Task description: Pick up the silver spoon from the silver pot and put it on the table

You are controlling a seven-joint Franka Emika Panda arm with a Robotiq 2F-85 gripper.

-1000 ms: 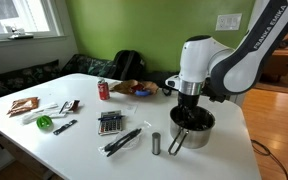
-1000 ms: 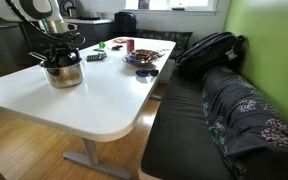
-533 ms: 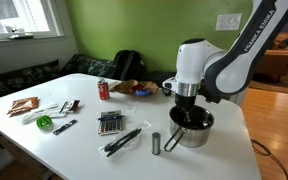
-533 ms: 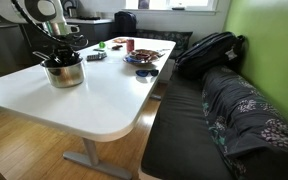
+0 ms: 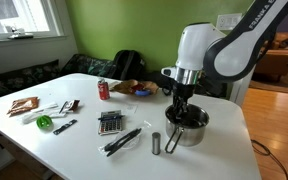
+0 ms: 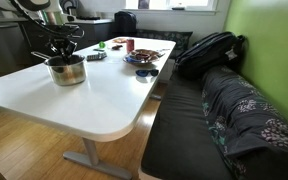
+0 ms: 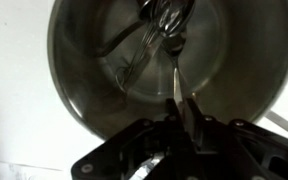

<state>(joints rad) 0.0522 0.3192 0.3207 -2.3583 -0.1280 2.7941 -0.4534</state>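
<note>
The silver pot (image 5: 187,128) stands on the table (image 5: 84,155), near its edge. The silver spoon (image 7: 174,72) reaches down into the pot, its handle pinched in the gripper (image 7: 187,112) above. A small cylinder (image 5: 156,143) stands just beside the pot; a calculator (image 5: 109,123) lies farther off, with a can (image 5: 103,90) behind it

End effector (image 5: 180,110) points down, pinching the silver spoon (image 7: 173,78).
</note>
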